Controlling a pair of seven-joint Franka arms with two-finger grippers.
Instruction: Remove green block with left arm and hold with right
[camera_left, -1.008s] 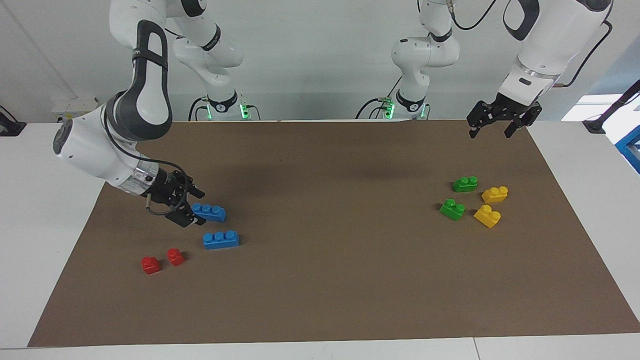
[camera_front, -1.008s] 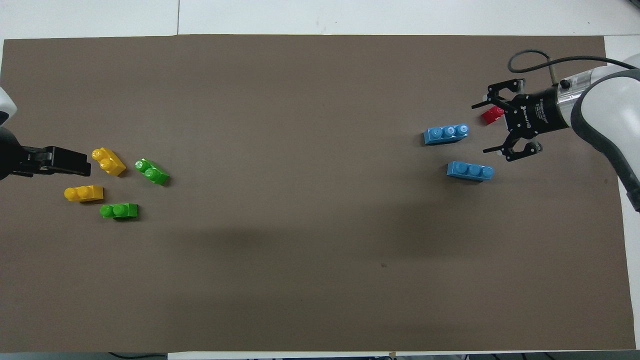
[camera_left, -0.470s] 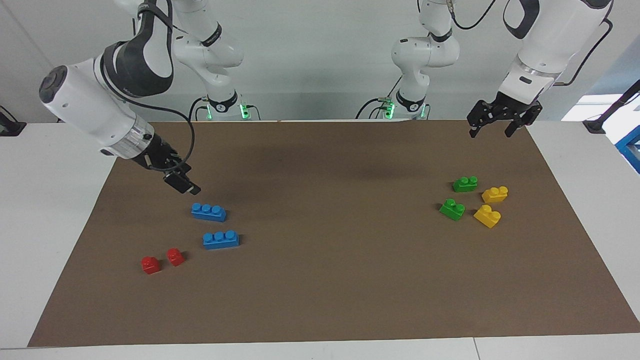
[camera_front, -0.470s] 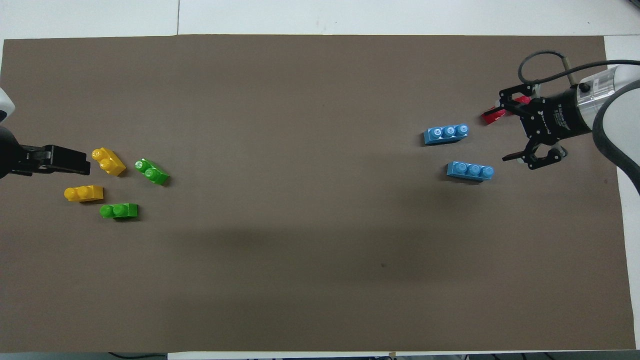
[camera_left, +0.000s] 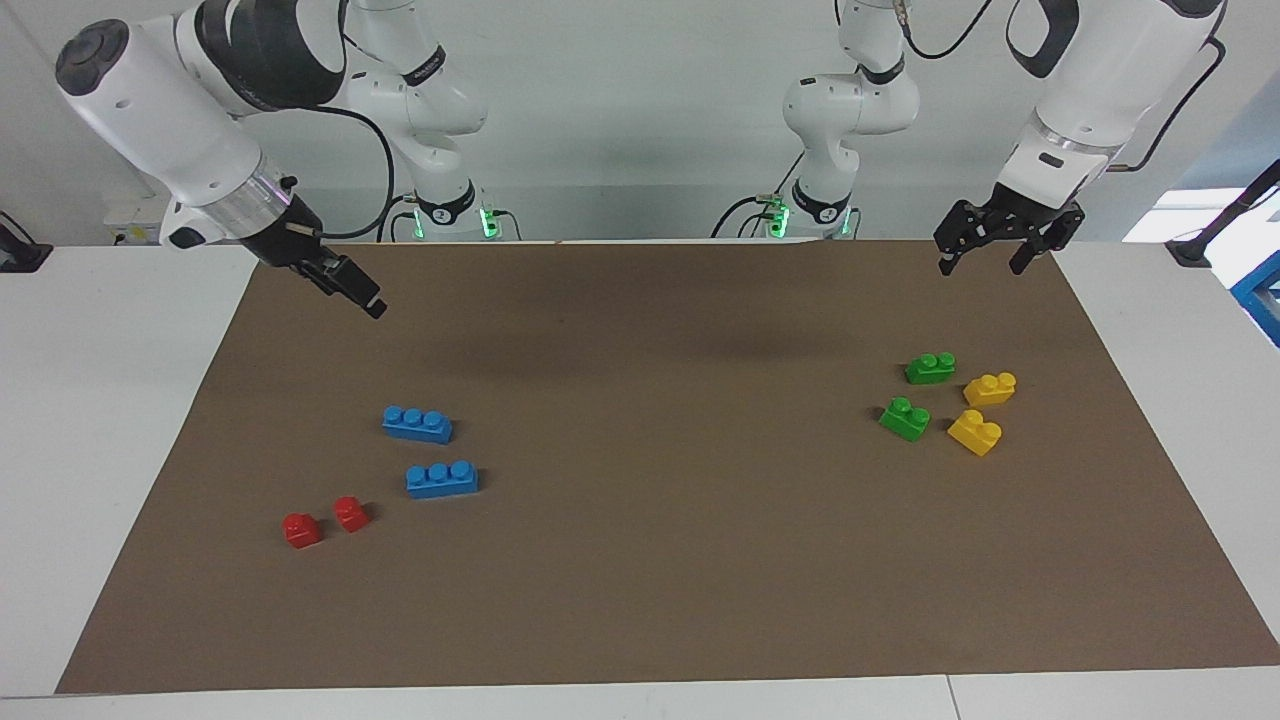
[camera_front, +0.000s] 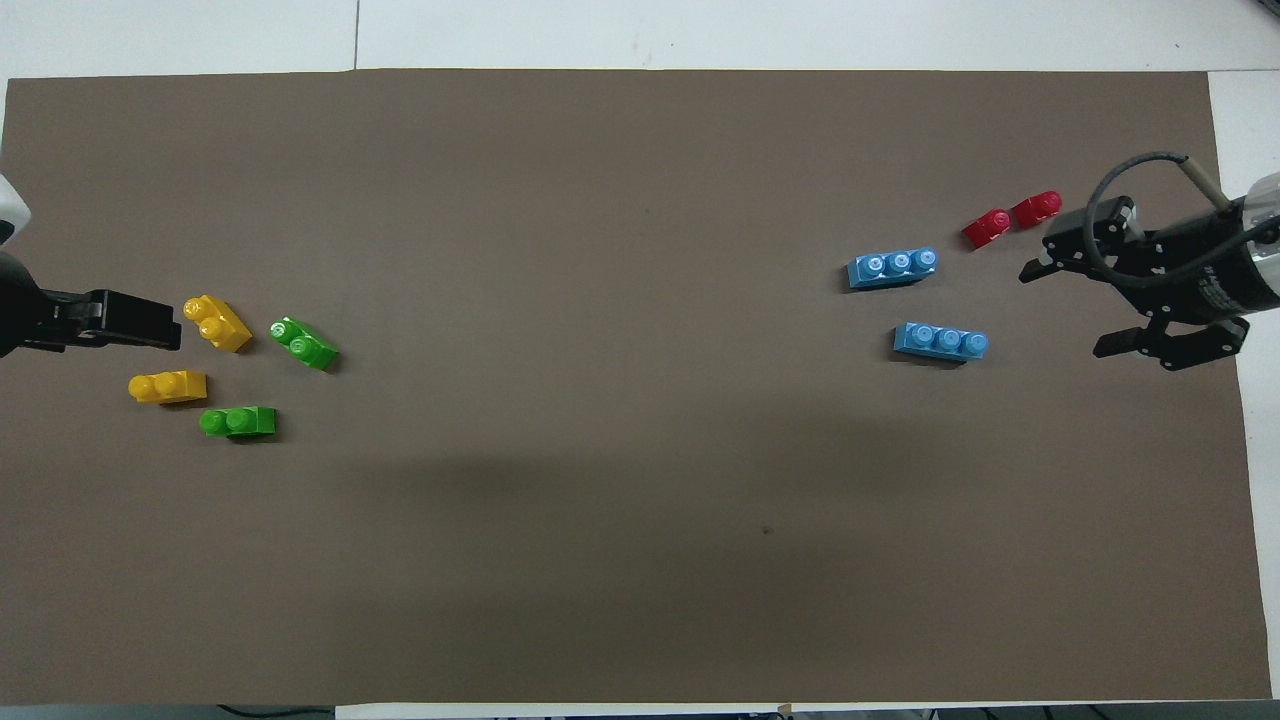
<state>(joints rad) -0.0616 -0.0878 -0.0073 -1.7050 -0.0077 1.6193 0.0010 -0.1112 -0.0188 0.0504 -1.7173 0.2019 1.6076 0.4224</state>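
Green blocks untouched, both grippers empty and raised

Green block (camera_left: 930, 368) sits on the brown mat (camera_left: 660, 560) toward the left arm's end of the table, studs up. A 2nd green block (camera_left: 904, 418) lies just beside it, farther from the robots. 2 yellow bricks (camera_left: 990, 388) (camera_left: 975, 432) sit close by, nearer the table's end. All 4 apart, none stacked.

Left gripper (camera_left: 985, 262) hangs above the mat's edge at the robots' end, fingers spread, holding nothing.

Right gripper (camera_left: 372, 306) is up over bare mat toward the right arm's end, fingers apart, empty; a looped wire runs at its wrist.

2 blue bricks (camera_left: 417, 424) (camera_left: 441, 479) and 2 red bricks (camera_left: 301, 529) (camera_left: 350, 513) rest on the mat below it, farther from the robots.
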